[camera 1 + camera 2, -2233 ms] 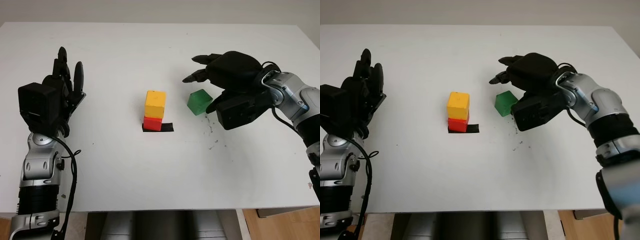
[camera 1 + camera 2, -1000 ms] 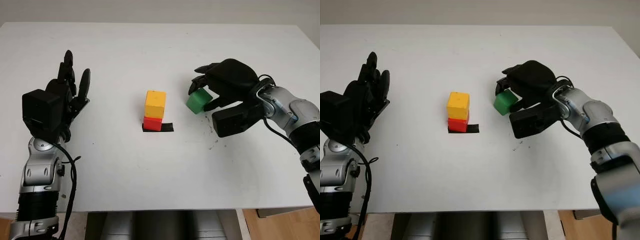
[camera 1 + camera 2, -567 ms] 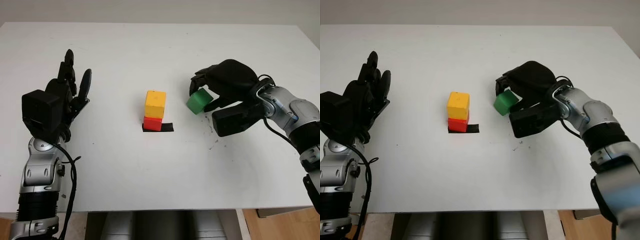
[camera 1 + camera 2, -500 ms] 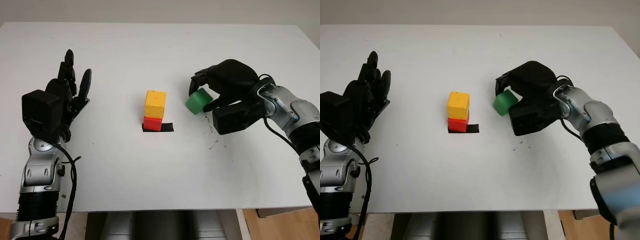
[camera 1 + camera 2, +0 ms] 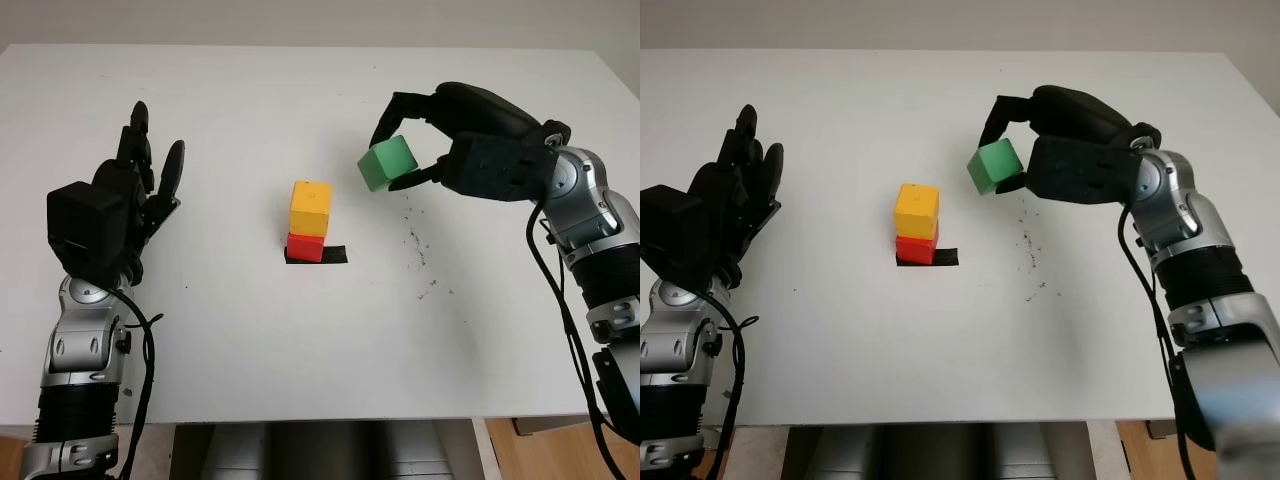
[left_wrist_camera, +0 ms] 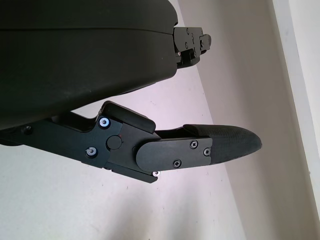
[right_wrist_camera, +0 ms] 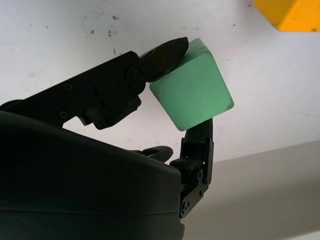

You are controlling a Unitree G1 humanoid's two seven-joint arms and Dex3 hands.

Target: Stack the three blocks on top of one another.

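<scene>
A yellow block sits on a red block at the table's middle, on a strip of black tape. My right hand is shut on a green block and holds it in the air, up and to the right of the stack. In the right wrist view the green block is pinched between black fingers, with a corner of the yellow block beyond it. My left hand is open above the table's left side, away from the blocks.
The white table carries small dark specks to the right of the stack, just in front of where the green block sat before. Its far edge meets a grey wall.
My right hand closed on the green block, lifted it off the table and carried it up and slightly left toward the stack. The left hand stayed in place.
</scene>
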